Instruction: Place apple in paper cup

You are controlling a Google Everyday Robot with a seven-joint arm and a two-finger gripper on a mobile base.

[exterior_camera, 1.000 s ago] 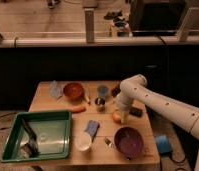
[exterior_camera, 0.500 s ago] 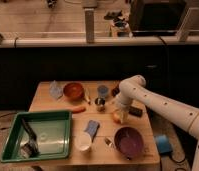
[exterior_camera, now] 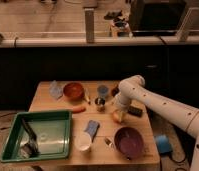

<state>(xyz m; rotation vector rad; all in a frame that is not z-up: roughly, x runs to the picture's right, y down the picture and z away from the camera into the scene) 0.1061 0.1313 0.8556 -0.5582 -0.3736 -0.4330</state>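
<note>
The apple point(exterior_camera: 116, 116) is a small yellow-orange fruit lying on the wooden table point(exterior_camera: 143, 150), right of centre. My gripper point(exterior_camera: 119, 111) hangs from the white arm and sits right on top of the apple, covering part of it. The paper cup point(exterior_camera: 83, 142) is small and white. It stands upright near the table's front edge, well to the left of the apple and in front of it, apart from the gripper.
A purple bowl point(exterior_camera: 128, 141) sits just in front of the apple. A metal cup point(exterior_camera: 99, 103), a blue-grey cup point(exterior_camera: 102, 91), an orange bowl point(exterior_camera: 73, 91) and a carrot point(exterior_camera: 79, 109) lie behind and to the left. A blue cloth point(exterior_camera: 91, 128) lies by the paper cup. A green tray point(exterior_camera: 10, 137) is at the front left.
</note>
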